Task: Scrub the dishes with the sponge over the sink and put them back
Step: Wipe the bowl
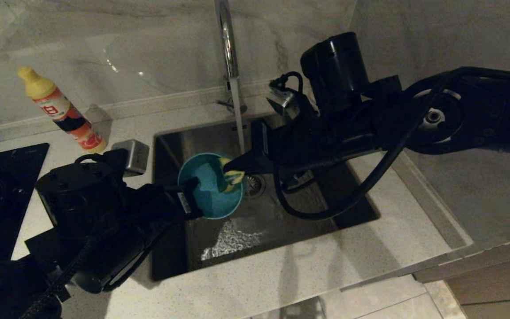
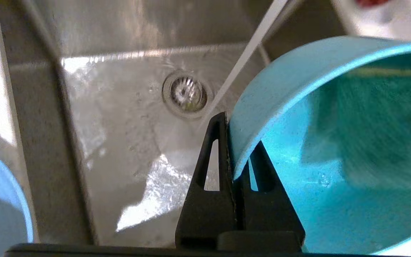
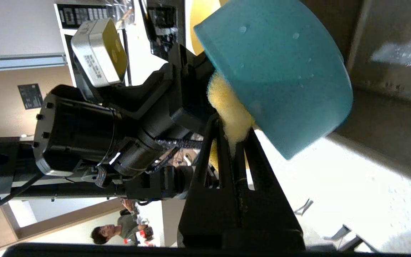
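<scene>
Left to right, over the sink (image 1: 184, 248):

My left gripper (image 1: 191, 198) – arm reached in low from the counter side, fingers pinched on the rim of the teal-blue bowl (image 1: 210, 186), held tilted above the basin beside the drain.

My right gripper (image 1: 238, 166) – arm stretched across from the right, fingers clamped on the sponge (image 1: 232, 176), pressed inside the bowl beside the tap's (image 1: 228, 40) running water.

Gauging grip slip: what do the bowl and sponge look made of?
Teal bowl: likely matte plastic, an even dull colour with droplets beading on it. Sponge: soft yellow foam, porous and squashed between the right gripper's fingers.
</scene>
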Robot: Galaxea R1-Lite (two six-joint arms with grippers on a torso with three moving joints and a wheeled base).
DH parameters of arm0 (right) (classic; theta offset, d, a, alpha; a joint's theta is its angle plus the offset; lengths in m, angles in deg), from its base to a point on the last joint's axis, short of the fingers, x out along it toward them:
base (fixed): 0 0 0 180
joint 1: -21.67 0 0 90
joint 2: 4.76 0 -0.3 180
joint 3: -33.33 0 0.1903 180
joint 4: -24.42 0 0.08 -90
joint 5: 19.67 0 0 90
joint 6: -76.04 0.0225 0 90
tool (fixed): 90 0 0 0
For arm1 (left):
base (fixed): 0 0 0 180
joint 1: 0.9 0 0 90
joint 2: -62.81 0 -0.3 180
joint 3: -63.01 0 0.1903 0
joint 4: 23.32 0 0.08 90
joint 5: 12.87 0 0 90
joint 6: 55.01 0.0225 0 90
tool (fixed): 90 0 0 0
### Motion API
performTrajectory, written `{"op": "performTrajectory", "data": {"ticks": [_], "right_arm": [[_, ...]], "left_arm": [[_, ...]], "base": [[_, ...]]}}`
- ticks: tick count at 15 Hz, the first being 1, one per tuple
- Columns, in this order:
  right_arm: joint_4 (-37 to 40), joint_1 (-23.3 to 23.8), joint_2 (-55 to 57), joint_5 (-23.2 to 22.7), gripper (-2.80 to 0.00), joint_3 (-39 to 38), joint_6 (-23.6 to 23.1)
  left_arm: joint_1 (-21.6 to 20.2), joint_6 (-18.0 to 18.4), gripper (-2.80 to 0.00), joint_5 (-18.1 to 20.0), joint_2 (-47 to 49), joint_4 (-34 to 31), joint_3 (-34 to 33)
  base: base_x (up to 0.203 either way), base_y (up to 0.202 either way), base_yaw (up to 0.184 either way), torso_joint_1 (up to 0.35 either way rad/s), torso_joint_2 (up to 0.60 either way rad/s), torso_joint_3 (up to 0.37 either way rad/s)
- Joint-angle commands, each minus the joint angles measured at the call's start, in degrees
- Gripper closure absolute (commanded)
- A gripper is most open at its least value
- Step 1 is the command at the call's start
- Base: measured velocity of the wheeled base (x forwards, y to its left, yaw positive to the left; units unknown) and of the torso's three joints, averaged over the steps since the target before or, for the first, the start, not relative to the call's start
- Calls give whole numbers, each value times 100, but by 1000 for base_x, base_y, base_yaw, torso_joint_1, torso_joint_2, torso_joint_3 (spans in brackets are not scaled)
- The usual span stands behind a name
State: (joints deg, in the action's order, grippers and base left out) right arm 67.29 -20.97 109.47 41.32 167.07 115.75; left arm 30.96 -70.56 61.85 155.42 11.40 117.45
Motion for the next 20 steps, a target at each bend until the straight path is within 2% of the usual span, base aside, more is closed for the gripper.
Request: {"op": "performTrajectory", "data": {"ticks": [1,6,12,16,20], "right_arm": [[-7,-63,112,-17,0,29,3],[95,-70,-281,-17,0,-123,27],[94,-101,-1456,-17,0,-1194,3],[83,-51,-2274,-17,0,-1551,-18],[57,532,-2536,-23,0,-1616,-51]], "left_arm": [[13,-1,0,-9,2,185,-58],[4,-1,0,-60,-24,141,-24],[-22,-5,0,-79,86,-21,42],[-40,-20,0,-107,143,-866,598],[-40,-90,0,-178,305,-2087,1467]], "base": [[0,0,0,0,0,0],[0,0,0,0,0,0],[0,0,0,0,0,0],[0,0,0,0,0,0],[0,0,0,0,0,0]]}}
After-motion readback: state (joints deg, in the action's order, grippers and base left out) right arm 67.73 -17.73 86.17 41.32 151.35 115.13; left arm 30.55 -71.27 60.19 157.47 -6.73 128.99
